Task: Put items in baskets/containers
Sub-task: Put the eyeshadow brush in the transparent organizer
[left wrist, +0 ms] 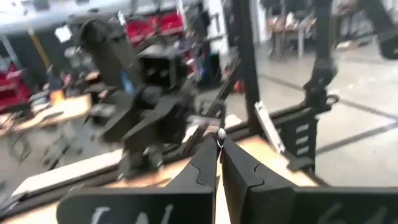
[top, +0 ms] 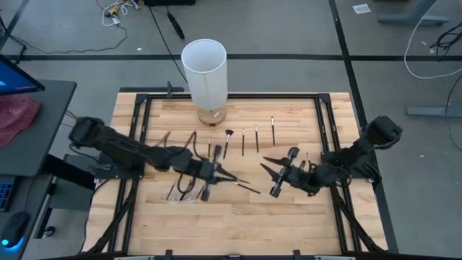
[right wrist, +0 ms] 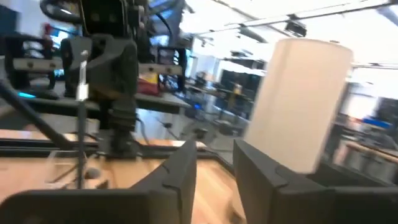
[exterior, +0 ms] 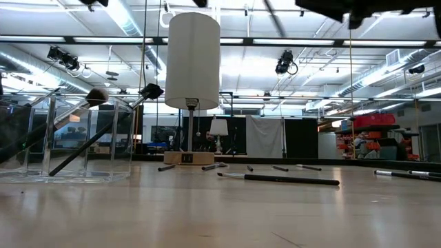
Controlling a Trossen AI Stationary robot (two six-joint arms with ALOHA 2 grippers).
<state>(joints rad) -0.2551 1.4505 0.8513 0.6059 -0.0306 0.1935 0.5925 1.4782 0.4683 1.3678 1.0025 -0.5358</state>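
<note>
My left gripper (top: 229,176) (left wrist: 219,148) is level above the middle of the table, shut on a thin makeup brush whose silvery bit (left wrist: 219,138) shows between its fingertips. My right gripper (top: 268,168) (right wrist: 214,155) faces it from the right, open, with nothing between its fingers. The clear container (exterior: 69,141) stands under the left arm; several brushes (exterior: 103,131) lean against its walls. Another brush (exterior: 279,179) (top: 247,186) lies flat on the table between the grippers. A row of brushes (top: 244,139) lies farther back. My left gripper pinches the thin brush between its two fingertips (left wrist: 205,163). The fingers come level from the table's left. Only a short silvery piece (left wrist: 219,140) shows in the gap, standing upright across the fingers. Which part of the brush that is cannot be told.
A tall white cylinder on a wooden base (top: 205,68) (exterior: 192,62) stands at the far middle of the table. The black frame (top: 326,123) borders the wooden top. Bare wood (top: 238,224) lies along the near edge.
</note>
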